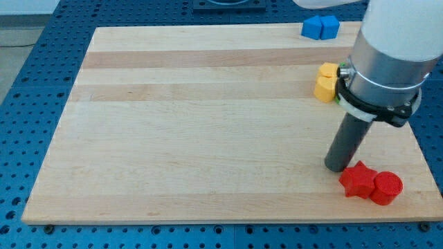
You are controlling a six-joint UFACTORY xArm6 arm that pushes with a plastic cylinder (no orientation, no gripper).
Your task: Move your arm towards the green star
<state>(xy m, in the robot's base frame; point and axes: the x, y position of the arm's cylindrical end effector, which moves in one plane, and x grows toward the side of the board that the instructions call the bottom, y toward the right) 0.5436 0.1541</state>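
The left side of the wooden board [173,138] is bare wood, with lots of open room. All the blocks sit on the view's right.

At the view's top, two blue blocks rest side by side right at the board's far edge. Below them are two yellow blocks [327,81], one behind the other. Just to their right is the green star [339,95]. Only a tiny bit of green shows, because the arm's big round body [384,62] hides nearly all of it. It looks like it touches the yellow blocks, but I cannot be sure.

I have no hand to open or shut, so I hold nothing. I only have a dark rod. My tip [338,168] stands on the wood near the view's bottom right. It is just beside a red star [357,179], up and to its left. A red round block [387,187] touches the red star on its right, close to the board's near edge.

The green star is up the view from my tip, and not far. I think the best way is to slide straight up toward it, through the bare wood between. I should go slowly and stop beside it. If I lean left I may bump the yellow blocks. Moving up also takes me away from the red star. The board's right edge is close here, so there is little room on that side.
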